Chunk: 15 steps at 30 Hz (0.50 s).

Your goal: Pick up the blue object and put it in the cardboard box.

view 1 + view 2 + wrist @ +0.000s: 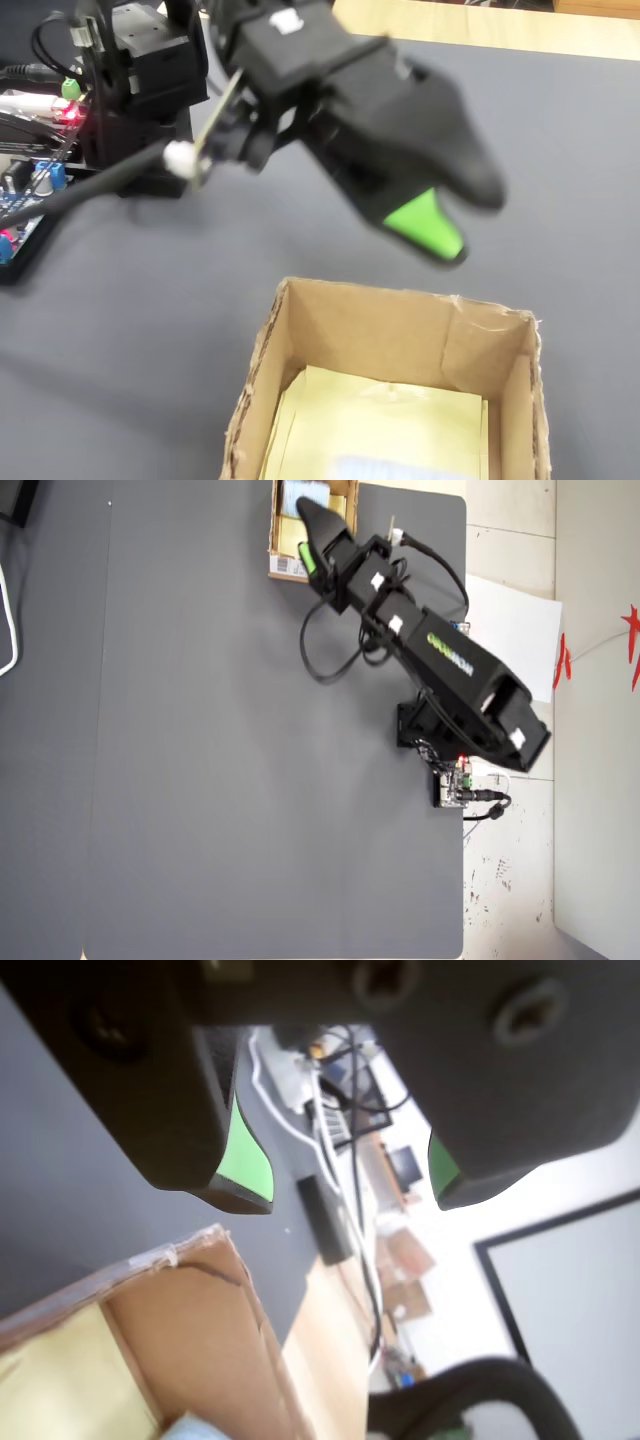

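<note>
The cardboard box (400,335) stands open on the dark mat, with tan walls and a pale yellowish floor. The blue object (385,468), a pale bluish patch, lies on the box floor at the bottom edge of the fixed view. The wrist view shows a sliver of the blue object (198,1428) inside the box (190,1310). My gripper (468,222) hovers above the box's far wall, open, green pads apart and nothing between them. In the wrist view the gripper (345,1185) frames only background. From overhead the gripper (305,532) hangs over the box (288,568) at the mat's top edge.
The arm's base (140,90) with circuit boards and cables (30,190) stands at the fixed view's left. The dark mat (200,730) stretches wide to the left in the overhead view. A black block (325,1220) and white cables (330,1150) lie beyond the box.
</note>
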Tool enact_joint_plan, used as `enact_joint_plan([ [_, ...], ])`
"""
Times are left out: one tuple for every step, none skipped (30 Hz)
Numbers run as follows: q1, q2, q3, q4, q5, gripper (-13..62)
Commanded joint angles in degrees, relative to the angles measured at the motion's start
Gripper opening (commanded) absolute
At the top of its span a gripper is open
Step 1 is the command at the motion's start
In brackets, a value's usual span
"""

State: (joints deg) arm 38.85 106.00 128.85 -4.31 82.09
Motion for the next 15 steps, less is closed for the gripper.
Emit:
enact_joint_plan([
  [-4.31,4.92,-2.11,-4.13,4.48,30.7],
  [-5.98,6.15,-1.05,-4.22,5.45,30.7],
  [-7.56,7.12,0.09,-4.39,5.89,30.7],
  [-9.23,8.17,1.23,-4.39,6.68,30.7],
  [-10.72,9.32,2.37,-4.39,7.12,30.8],
  [-12.30,10.37,3.52,-4.39,7.47,30.8],
  [-13.71,11.34,4.75,-4.39,8.17,30.8],
  [-15.12,12.57,5.98,-4.39,8.70,30.8],
  [-16.52,13.54,7.29,-4.39,8.79,30.8],
  [-17.93,14.50,8.61,-4.39,9.14,30.8],
  [-19.42,15.82,10.11,-4.39,9.84,30.8],
  [-20.74,16.96,11.60,-4.39,10.20,30.8],
  [-22.24,17.67,12.83,-4.39,10.37,30.8],
  [-23.47,18.81,14.15,-4.31,10.55,30.8],
  [-24.79,19.69,15.38,-4.22,11.07,30.8],
])
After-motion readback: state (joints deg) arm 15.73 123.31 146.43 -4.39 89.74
